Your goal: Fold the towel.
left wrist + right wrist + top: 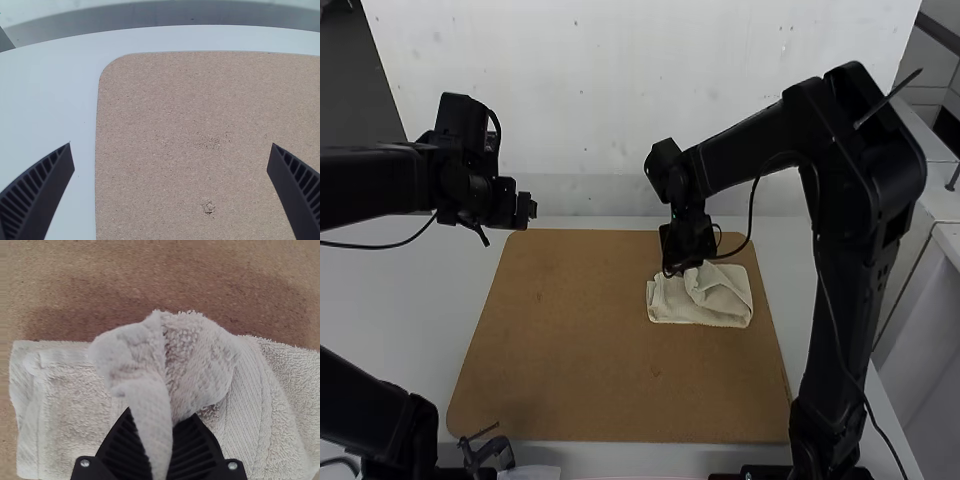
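The white table [395, 300] is the biggest thing, and a big brown board [570, 350] with round corners lies flat on it. The right arm [845, 260] is long and black; it goes up on the right side and bends over to the towel. The left arm [380, 185] is black too and comes in from the left. The towel [720, 305] is a soft cream color and sits on the far right part of the board. It is partly folded and bumpy, with layers on top of each other, and a bit of it is bunched up in the middle. Its near edge looks mostly straight. The right gripper [686, 266] is at the towel's far side, left of its middle. In the right wrist view, its jaws pinch a raised fold of the towel, and the cloth pokes up between them. The left gripper [527, 209] is up above the board's far left corner, well apart from the towel. Its jaws are wide open with nothing in them.
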